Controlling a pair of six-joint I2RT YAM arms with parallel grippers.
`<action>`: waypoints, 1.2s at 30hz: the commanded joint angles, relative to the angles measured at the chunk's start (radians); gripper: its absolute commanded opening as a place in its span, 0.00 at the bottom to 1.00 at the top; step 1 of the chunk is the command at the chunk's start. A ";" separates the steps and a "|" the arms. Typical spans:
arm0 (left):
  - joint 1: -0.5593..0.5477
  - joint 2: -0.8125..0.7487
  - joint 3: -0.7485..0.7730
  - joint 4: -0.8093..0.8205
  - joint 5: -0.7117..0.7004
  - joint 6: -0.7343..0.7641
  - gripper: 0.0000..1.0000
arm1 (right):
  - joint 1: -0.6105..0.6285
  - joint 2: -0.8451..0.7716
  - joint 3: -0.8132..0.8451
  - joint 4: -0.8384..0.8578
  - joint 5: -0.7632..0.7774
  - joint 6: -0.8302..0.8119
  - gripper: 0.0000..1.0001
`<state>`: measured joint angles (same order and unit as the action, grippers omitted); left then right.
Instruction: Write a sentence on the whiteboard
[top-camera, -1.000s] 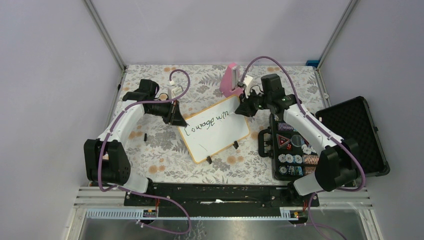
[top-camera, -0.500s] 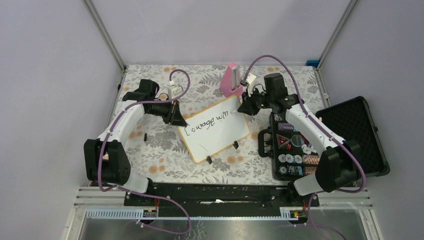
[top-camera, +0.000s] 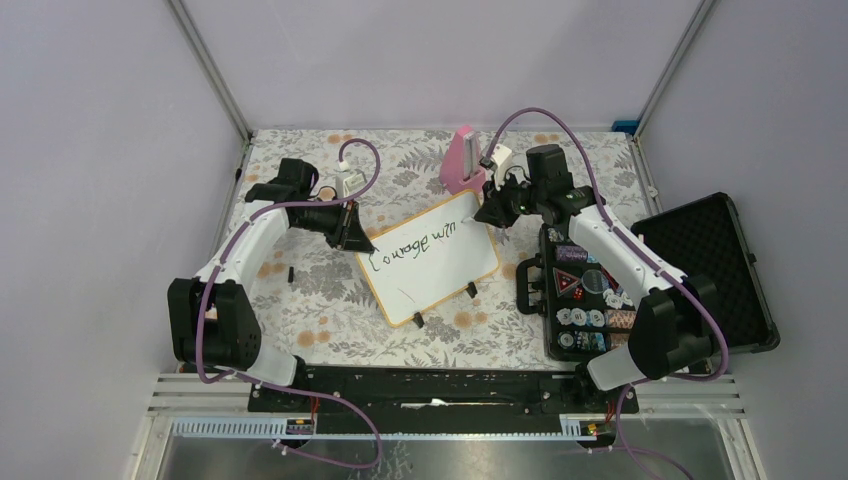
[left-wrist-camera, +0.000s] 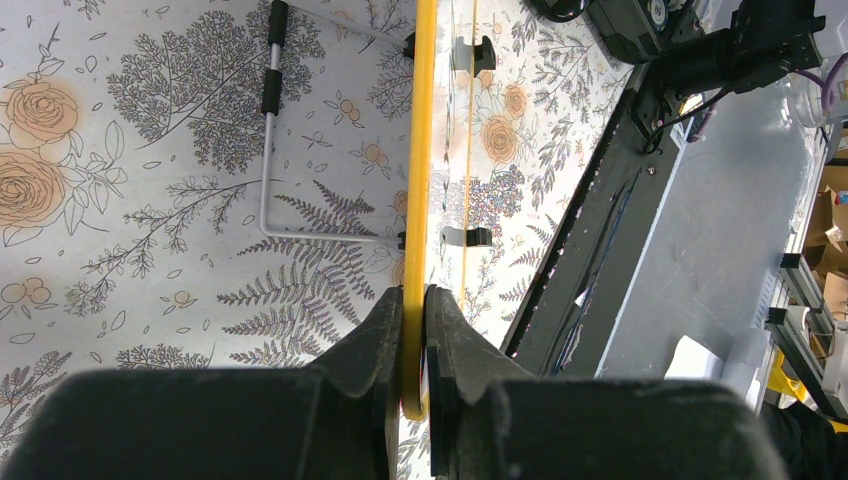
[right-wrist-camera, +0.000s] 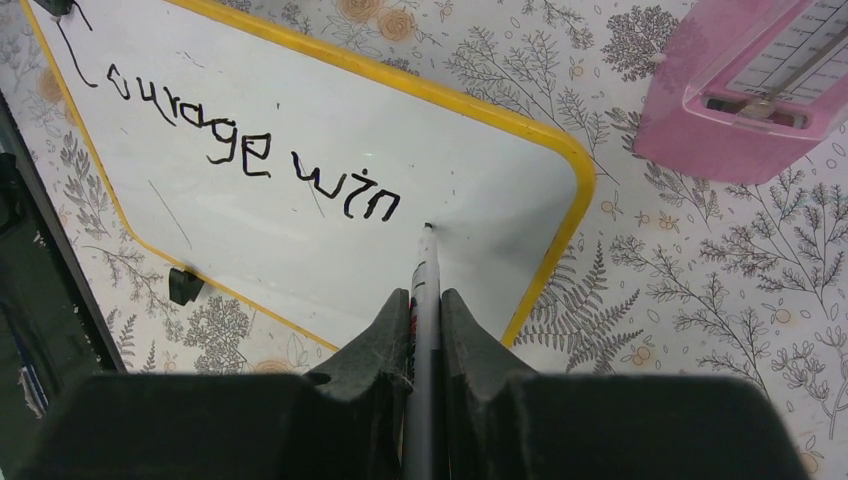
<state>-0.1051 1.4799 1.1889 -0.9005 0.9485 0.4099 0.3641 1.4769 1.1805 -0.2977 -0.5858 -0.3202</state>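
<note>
White whiteboard (top-camera: 440, 275) stands diagonal; long axis near-left to far-right

whiteboard (top-camera: 445, 275) stands on the table (top-camera: 310, 285), case (top-camera: 705, 260) to its right.

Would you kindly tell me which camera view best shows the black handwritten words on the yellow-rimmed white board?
The right wrist view: the black handwritten words are large and legible, reading "Courage win". The top external view shows them small. The left wrist view sees the yellow-rimmed white board edge-on, so no writing shows.
</note>
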 joint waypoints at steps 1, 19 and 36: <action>-0.004 -0.006 -0.009 0.048 -0.097 0.041 0.00 | -0.005 0.013 0.047 0.048 -0.011 0.014 0.00; -0.004 0.000 -0.007 0.047 -0.096 0.041 0.00 | 0.011 0.008 0.006 0.026 -0.050 -0.012 0.00; -0.005 0.001 -0.006 0.047 -0.098 0.043 0.00 | 0.013 0.007 -0.010 -0.023 -0.047 -0.067 0.00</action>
<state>-0.1051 1.4799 1.1889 -0.9005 0.9485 0.4099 0.3710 1.4807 1.1786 -0.3099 -0.6224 -0.3527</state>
